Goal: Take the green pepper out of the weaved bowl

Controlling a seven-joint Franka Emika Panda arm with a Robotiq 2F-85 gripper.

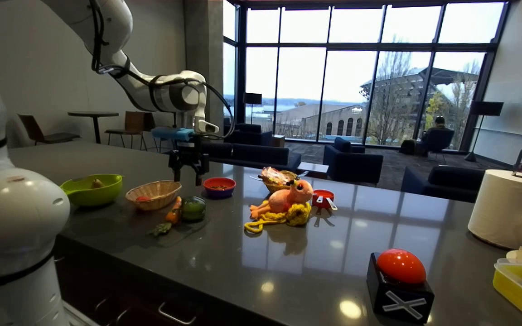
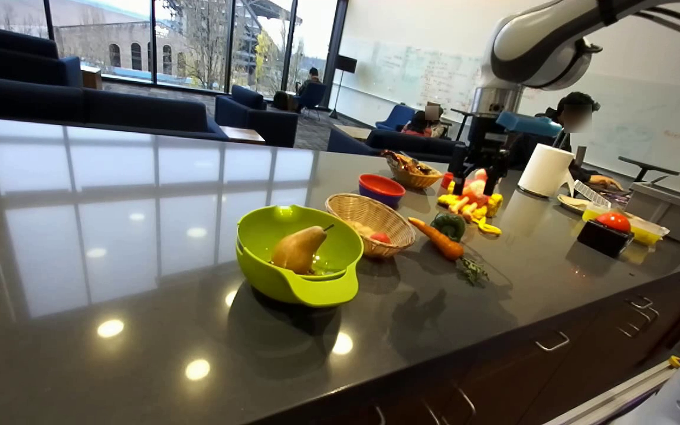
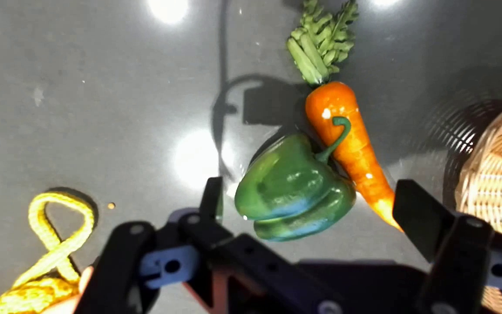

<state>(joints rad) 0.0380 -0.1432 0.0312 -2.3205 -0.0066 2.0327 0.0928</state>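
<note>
The green pepper (image 3: 292, 187) lies on the grey counter, outside the weaved bowl. It also shows in both exterior views (image 1: 193, 208) (image 2: 448, 228). The orange carrot (image 3: 355, 144) lies right beside it; the pepper's stem overlaps the carrot in the wrist view. The weaved bowl (image 2: 366, 206) is tan, with a red item and some pale items inside. It also shows in an exterior view (image 1: 163, 202) and at the right edge of the wrist view (image 3: 493, 192). My gripper (image 3: 310, 203) is open and empty, above the pepper (image 1: 187, 179) (image 2: 473, 186).
A lime-green bowl (image 2: 269, 289) with a pear (image 2: 297, 251) stands beside the weaved bowl. A red and purple bowl (image 1: 219, 192), a second wicker basket (image 2: 415, 177) and a pink toy with yellow yarn (image 1: 286, 199) are nearby. A red-button box (image 1: 399, 290) stands farther along.
</note>
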